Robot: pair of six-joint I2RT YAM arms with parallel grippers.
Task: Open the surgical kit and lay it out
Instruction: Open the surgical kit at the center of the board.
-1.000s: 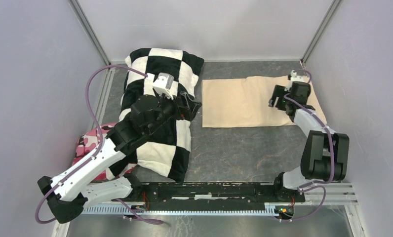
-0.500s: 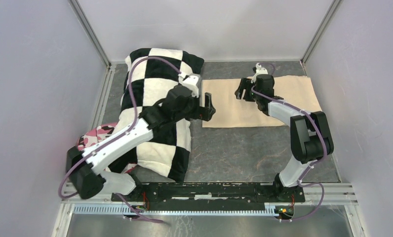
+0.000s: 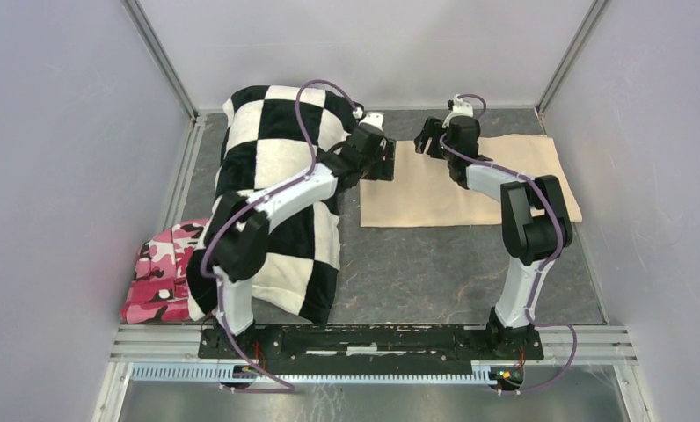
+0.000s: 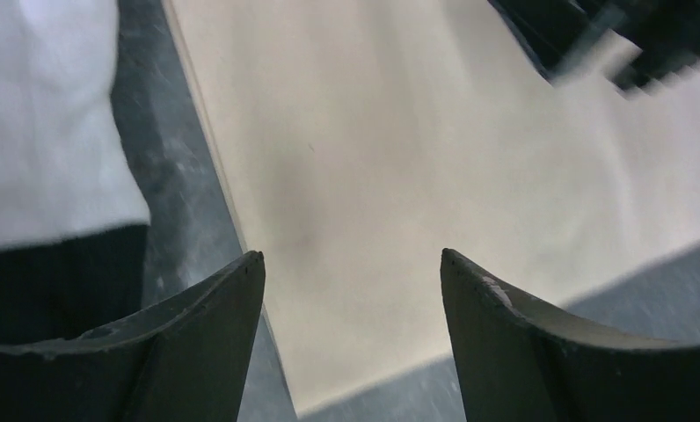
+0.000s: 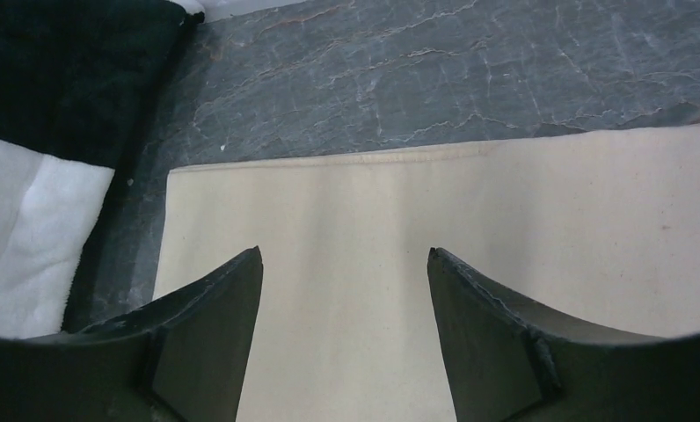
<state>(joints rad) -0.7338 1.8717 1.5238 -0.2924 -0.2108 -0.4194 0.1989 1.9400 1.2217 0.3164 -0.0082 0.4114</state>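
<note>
The surgical kit shows as a flat beige cloth wrap (image 3: 478, 185) lying on the dark mat to the right of the pillow. My left gripper (image 3: 382, 163) hovers open over the wrap's far left corner, and its wrist view has the cloth (image 4: 390, 167) under empty jaws (image 4: 351, 259). My right gripper (image 3: 426, 140) is open just right of it, at the wrap's far edge. Under it I see the cloth's hemmed edge and corner (image 5: 505, 220), with nothing between its fingers (image 5: 345, 252). The two grippers are close together; the right one shows blurred (image 4: 610, 35) in the left wrist view.
A black-and-white checkered pillow (image 3: 276, 176) lies left of the wrap, with the left arm stretched across it. A pink camouflage cloth (image 3: 157, 272) sits at the near left. Grey walls close in the back and both sides. Bare dark mat (image 3: 426, 272) lies in front of the wrap.
The left arm swung from above the pillow rightward to the wrap's far left corner. The right arm moved left along the wrap from its right end to the far edge near the left gripper.
</note>
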